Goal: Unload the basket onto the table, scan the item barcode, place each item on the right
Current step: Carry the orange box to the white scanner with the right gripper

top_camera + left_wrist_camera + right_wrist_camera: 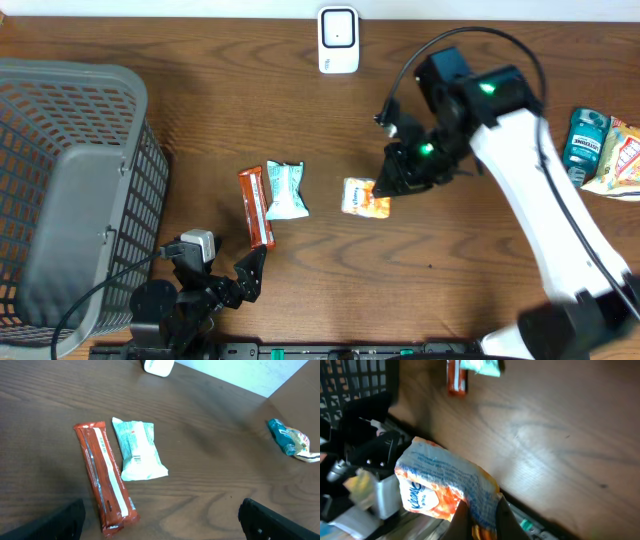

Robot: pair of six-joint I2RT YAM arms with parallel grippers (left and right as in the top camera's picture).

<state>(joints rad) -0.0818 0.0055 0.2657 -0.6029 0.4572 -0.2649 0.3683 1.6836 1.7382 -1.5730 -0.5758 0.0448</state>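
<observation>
Overhead, surface: a dark wood-grain counter (480, 270) with a strip of pale wall along its far edge.
Overhead, far edge: a small white device (338, 40) stands upright against the wall.
Overhead, left side: a grey mesh basket (70, 180) sits on the counter.
Overhead, middle: a red-brown bar (256, 206) and a teal-and-white packet (286, 190) lie flat, side by side and just touching.
Overhead, right hand: the right hand (383, 190) is closed on the edge of an orange-and-white packet (362, 198), to the right of the two flat items and well short of the white device.
Overhead, left hand: the left hand (250, 278) hangs near the front edge, just below the bar, holding nothing.
Overhead, right edge: a teal pack (583, 140) and a yellow pouch (622, 160) lie together.
Left wrist, hand: its dark fingers (55, 525) show only at the bottom corners, spread wide apart and empty.
Left wrist, counter: the bar (104, 477) and the teal-and-white packet (137, 450) lie ahead; the teal pack (282, 437) is far right, and the white device (157, 366) is cut off at the top.
Right wrist, hand: two fingers (460, 520) pinch the lower edge of the crinkled orange-and-white packet (440, 485), which is raised off the counter.
Right wrist, background: the basket (355, 380) and the bar (456, 380) are beyond; dark arm parts sit behind the packet.
</observation>
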